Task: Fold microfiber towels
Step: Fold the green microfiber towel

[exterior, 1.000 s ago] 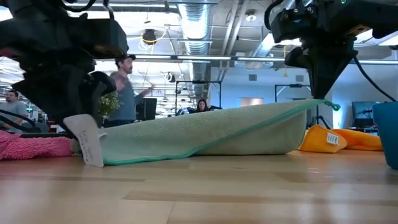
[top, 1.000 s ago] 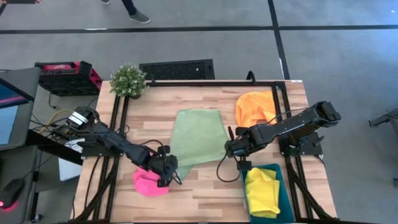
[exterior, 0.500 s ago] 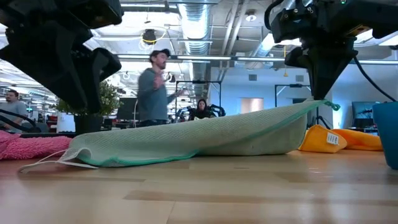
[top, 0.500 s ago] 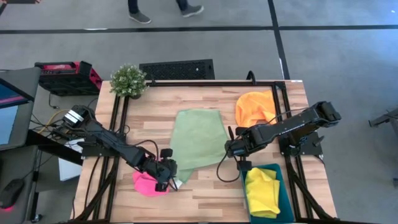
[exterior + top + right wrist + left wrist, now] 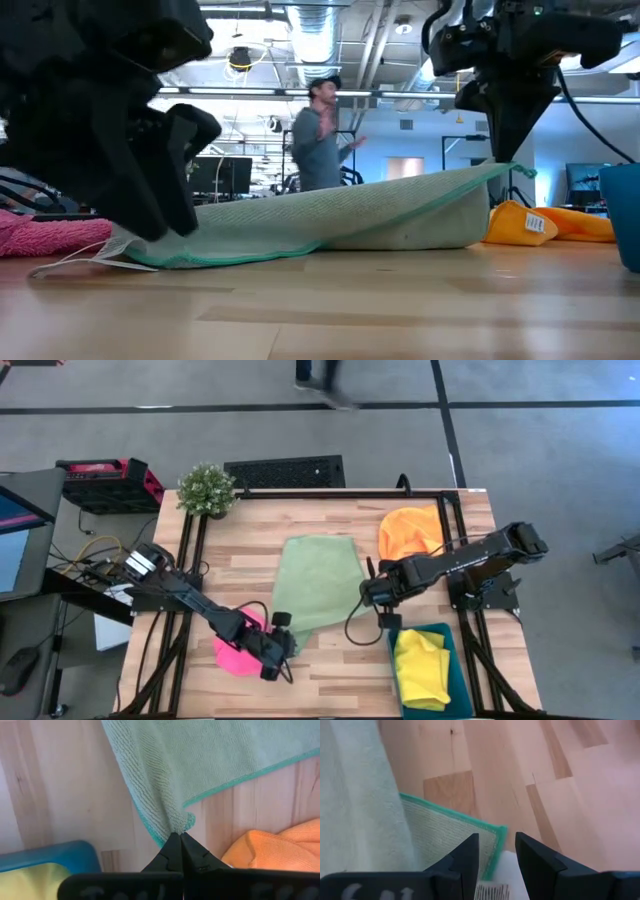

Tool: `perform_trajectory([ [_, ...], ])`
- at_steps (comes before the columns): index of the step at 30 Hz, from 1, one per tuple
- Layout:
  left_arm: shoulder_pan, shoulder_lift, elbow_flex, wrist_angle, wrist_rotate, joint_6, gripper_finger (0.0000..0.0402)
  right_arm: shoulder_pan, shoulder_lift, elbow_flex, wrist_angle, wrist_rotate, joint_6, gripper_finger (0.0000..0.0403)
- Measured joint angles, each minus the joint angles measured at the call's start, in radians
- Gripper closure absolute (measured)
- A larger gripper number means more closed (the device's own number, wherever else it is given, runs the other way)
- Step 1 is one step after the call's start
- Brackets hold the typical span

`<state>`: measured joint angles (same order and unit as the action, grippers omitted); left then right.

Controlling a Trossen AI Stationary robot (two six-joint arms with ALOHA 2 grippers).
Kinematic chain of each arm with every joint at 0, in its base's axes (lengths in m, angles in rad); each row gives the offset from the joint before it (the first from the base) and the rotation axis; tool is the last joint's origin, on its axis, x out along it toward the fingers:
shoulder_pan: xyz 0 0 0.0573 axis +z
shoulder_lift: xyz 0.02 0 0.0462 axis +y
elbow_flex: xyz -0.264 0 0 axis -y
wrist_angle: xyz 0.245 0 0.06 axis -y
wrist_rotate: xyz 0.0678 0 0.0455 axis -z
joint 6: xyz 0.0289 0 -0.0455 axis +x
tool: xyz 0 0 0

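The soft light green microfiber towel (image 5: 316, 588) lies spread across the middle of the pale wooden table (image 5: 330, 675), its darker green stitched border showing along the edges. One corner on the right side is pulled up off the wood, so from table height the cloth slopes up from flat on the left to a raised peak on the right (image 5: 505, 170). The right gripper (image 5: 180, 840) has its dark fingers pinched together on that lifted corner. The left gripper (image 5: 496, 851) hovers with its fingers apart right over the towel's near corner, where a white care tag (image 5: 492, 887) sticks out; its print is too small to read.

A fluffy hot pink towel (image 5: 236, 652) sits bunched just left of the green one, partly under the left arm. A crumpled orange towel (image 5: 408, 532) lies toward the far right corner, and a folded yellow towel (image 5: 422, 668) rests in the rigid dark teal rectangular tray (image 5: 457, 665) at the near right.

Bare wood is open in front of the green towel and along the far edge, beside a small potted green plant (image 5: 206, 488).
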<state>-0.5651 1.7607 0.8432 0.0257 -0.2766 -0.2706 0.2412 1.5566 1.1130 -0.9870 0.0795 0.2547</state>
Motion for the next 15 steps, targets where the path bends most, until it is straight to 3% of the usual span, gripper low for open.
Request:
perform_trajectory([
  [7,0.0,0.095,0.08,-0.012,-0.022,0.069,0.028,-0.023,0.0,0.0,-0.003,0.0,0.0,0.0394],
  [15,-0.019,0.132,0.126,-0.101,-0.078,0.021,0.028,-0.028,0.0,0.0,-0.005,-0.001,0.0,0.0392],
])
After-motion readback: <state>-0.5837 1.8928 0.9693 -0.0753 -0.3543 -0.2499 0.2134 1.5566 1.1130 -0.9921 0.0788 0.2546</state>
